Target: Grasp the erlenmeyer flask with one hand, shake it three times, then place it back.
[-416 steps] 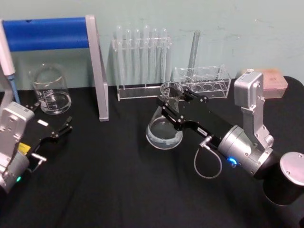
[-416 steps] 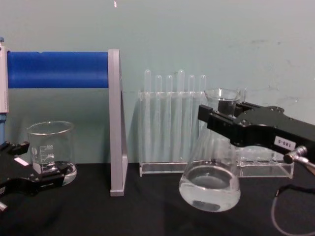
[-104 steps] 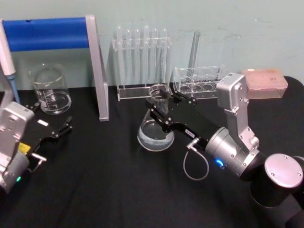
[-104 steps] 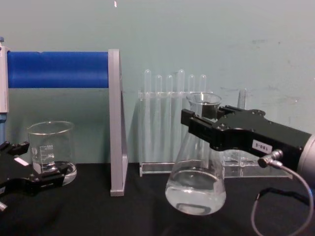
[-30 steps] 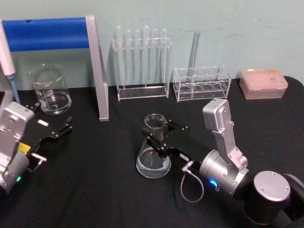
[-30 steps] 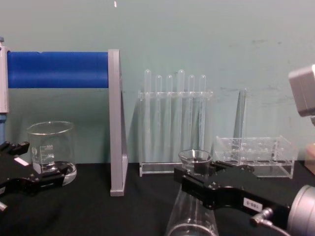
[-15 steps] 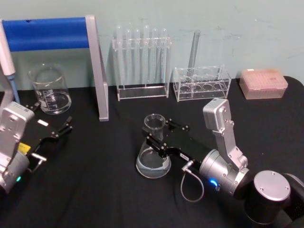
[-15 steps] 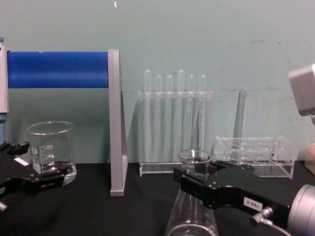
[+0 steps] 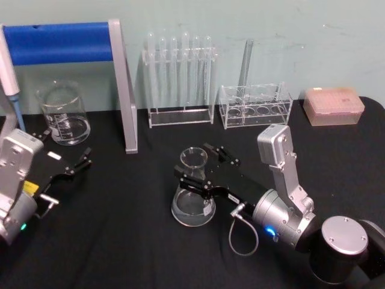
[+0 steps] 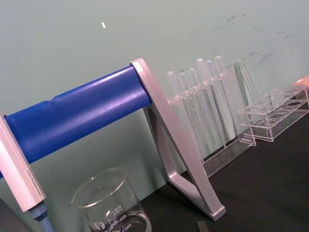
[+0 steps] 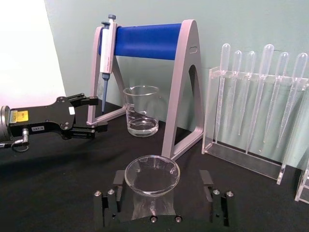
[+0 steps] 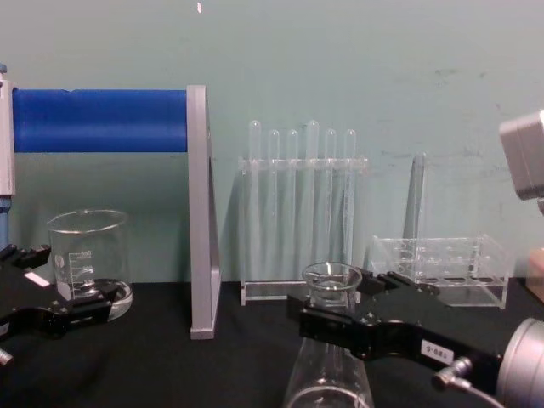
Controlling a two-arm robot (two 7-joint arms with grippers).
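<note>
Flask (image 9: 193, 195) stood upright on black surface (image 9: 138, 241), neck flanked by right hand (image 9: 199, 168), fingers spread wide, glass released.

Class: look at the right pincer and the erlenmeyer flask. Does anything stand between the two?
Nothing visible does. The right pincer is open, one finger on each side of the erlenmeyer flask's neck, and the flask stands upright on the black table.
</note>
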